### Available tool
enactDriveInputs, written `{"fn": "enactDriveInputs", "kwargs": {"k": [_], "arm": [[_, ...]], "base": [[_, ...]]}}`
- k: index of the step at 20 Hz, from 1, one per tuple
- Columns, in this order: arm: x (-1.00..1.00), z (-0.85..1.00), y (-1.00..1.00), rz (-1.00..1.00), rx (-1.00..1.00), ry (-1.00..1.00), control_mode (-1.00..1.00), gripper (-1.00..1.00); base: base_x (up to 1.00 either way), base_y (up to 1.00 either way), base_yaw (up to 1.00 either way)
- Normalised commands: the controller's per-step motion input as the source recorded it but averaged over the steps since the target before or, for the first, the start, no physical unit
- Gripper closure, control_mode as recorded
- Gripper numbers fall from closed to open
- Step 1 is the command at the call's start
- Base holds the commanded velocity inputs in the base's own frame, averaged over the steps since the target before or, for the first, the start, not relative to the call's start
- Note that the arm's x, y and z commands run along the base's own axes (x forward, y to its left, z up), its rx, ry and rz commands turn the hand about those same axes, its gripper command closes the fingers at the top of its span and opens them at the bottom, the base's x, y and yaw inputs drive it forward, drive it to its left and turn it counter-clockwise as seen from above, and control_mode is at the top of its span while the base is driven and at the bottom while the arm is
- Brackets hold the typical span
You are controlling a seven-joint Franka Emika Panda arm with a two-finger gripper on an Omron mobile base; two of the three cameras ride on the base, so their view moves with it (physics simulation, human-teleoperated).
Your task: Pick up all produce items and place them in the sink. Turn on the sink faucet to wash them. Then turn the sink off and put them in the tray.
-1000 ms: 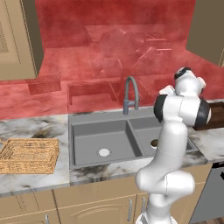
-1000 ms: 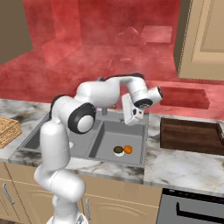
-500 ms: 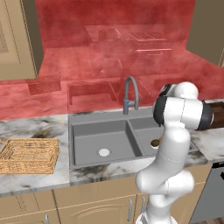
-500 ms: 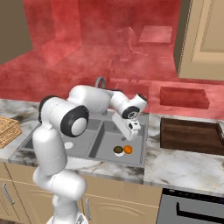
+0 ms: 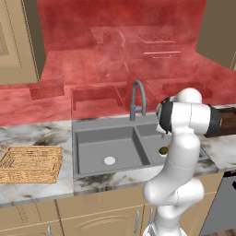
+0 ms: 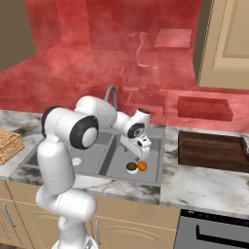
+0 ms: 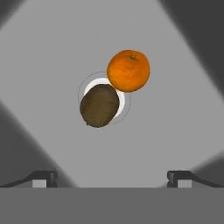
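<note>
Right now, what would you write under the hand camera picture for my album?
Open gripper looks down at an orange touching a brown kiwi on the sink's pale drain.

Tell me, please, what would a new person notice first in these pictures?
First, the bright orange fruit and the dark olive-brown fruit, touching on the pale drain of the grey sink's right basin. Next, the white arm's open gripper hanging just above them. Far left on the counter lies the wicker tray.
</note>
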Motion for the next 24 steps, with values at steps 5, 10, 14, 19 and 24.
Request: {"fn": "enactDriveInputs", "kwargs": {"k": [5, 10, 14, 19, 24], "arm": [[0.06, -0.5, 0.0, 0.03, -0.03, -0.01, -1.0, -1.0], [0.1, -0.61, -0.01, 0.0, 0.0, 0.0, -1.0, -1.0], [0.38, -0.32, 0.0, 0.0, 0.0, -0.06, -1.0, -1.0], [0.4, -0.13, 0.0, 0.0, 0.0, -0.08, -1.0, -1.0], [0.07, -0.26, -0.03, 0.0, 0.0, -0.06, -1.0, -1.0]], "base": [[0.0, 0.0, 0.0], [0.0, 0.0, 0.0], [0.0, 0.0, 0.0], [0.0, 0.0, 0.0], [0.0, 0.0, 0.0]]}}
